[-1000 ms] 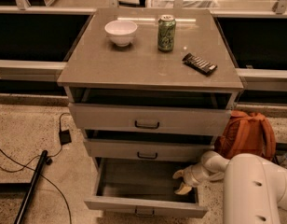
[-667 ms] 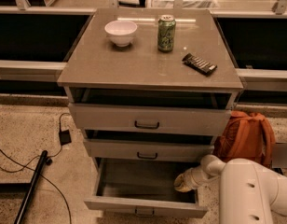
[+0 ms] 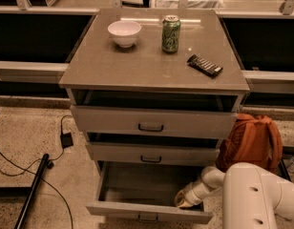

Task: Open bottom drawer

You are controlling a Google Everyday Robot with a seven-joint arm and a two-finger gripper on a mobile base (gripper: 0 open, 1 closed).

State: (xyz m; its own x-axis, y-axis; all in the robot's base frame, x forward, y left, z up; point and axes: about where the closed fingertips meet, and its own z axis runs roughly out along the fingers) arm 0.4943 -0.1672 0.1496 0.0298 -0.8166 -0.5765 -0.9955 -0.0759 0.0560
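Pulled well out toward the near side: the grey flat-front bottom drawer (image 3: 149,213), lowest of three in the grey cabinet, showing a plain grey interior and a small dark bar handle (image 3: 148,217). Stands about as far out as a second ago.

Inside its near right corner, just behind the front panel: the pale two-finger gripper (image 3: 185,200). Sits nearer and lower than a second ago, when it hung farther back over the drawer floor. Whether spread or pressed together: cannot tell. No hold on the handle. Reaches in from the right on the white robot arm (image 3: 261,199), which fills the near right corner.

Above, slightly ajar: the mid-sized grey middle drawer (image 3: 152,154) and the tall grey top drawer (image 3: 152,123), each overhanging the far part of the open interior.

On the flat grey cabinet top (image 3: 137,70): a white round bowl (image 3: 124,32) far left, a green drinks can (image 3: 171,33) far centre, a dark wrapped bar (image 3: 204,65) toward the right edge.

Right of the cabinet, close beside the arm: an orange fabric backpack (image 3: 252,142). Left, on the speckled floor: a black cable with adapter (image 3: 66,140) and a black pole (image 3: 35,187), well apart from the drawer, leaving open floor there.
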